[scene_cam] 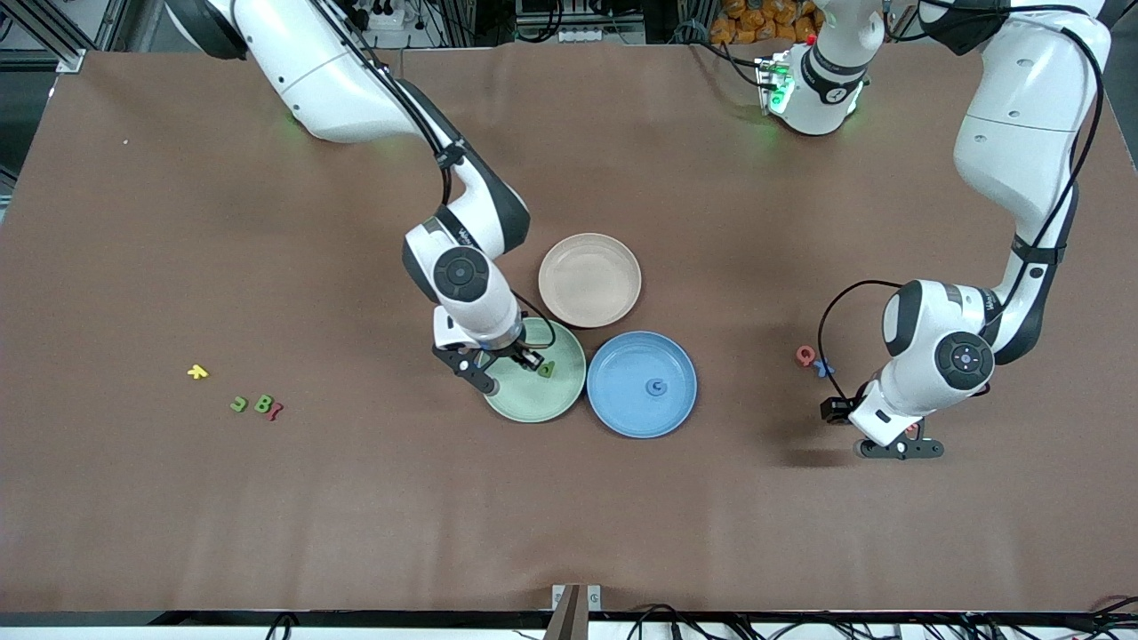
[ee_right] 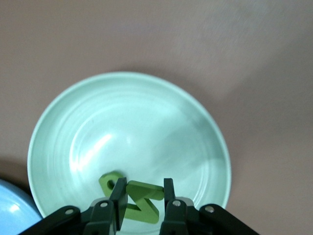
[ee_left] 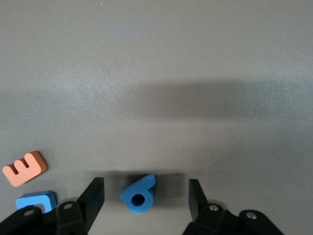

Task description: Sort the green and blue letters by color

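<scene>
A green N is clamped between the right gripper fingers, low over the green plate beside a green P. A blue 9-shaped letter lies centred between the spread left gripper fingers on the tabletop.

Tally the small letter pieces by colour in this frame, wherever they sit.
Green: 4 (green C, green B, green P, green N)
Blue: 4 (blue G, blue X, blue 9-like piece, blue D)
Pink: 1 (pink Q)
Orange: 1 (orange E)
Yellow: 1 (yellow piece)
Dark red: 1 (dark red piece)
Total: 12
</scene>
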`<state>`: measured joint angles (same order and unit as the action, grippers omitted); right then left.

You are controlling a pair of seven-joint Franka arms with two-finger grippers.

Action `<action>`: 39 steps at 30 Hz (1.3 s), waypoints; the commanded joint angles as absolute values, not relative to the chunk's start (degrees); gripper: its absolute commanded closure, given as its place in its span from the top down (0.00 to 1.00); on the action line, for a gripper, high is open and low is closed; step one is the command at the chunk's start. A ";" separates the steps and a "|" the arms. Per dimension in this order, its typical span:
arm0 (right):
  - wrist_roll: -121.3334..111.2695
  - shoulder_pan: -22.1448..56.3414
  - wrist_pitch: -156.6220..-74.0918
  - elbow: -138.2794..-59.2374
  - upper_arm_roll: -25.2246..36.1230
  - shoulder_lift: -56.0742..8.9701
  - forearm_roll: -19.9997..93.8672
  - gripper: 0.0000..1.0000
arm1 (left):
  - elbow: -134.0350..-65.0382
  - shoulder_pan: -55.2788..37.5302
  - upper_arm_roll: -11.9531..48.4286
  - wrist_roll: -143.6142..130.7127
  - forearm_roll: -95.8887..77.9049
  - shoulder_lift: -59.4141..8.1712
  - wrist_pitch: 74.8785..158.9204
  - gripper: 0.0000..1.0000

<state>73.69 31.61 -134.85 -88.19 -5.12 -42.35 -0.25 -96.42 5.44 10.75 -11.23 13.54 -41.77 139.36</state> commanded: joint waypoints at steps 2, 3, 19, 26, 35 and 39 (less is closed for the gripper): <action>76.38 32.70 -134.91 -85.25 -4.75 -44.12 -1.41 0.53 | -97.38 6.59 11.60 -10.72 15.29 -41.48 140.45 0.78; 76.38 32.70 -134.91 -85.25 -4.75 -44.12 -1.41 0.67 | -97.38 6.59 11.60 -10.72 15.29 -41.48 140.45 0.78; 68.57 28.57 -131.32 -86.31 -4.83 -38.41 -1.14 1.00 | -97.82 7.21 11.69 -10.72 15.29 -42.10 140.54 0.78; 57.50 23.56 -127.00 -89.81 -4.83 -33.24 -1.06 1.00 | -97.82 7.29 11.60 -10.72 15.29 -42.27 141.24 0.73; 39.14 14.42 -127.71 -101.68 -4.83 -23.13 -0.35 1.00 | -97.82 7.29 11.60 -10.72 15.29 -42.36 141.24 0.48; 30.08 10.12 -127.71 -105.72 -4.83 -20.40 -0.35 1.00 | -97.82 7.29 11.60 -10.72 15.29 -42.36 141.24 0.39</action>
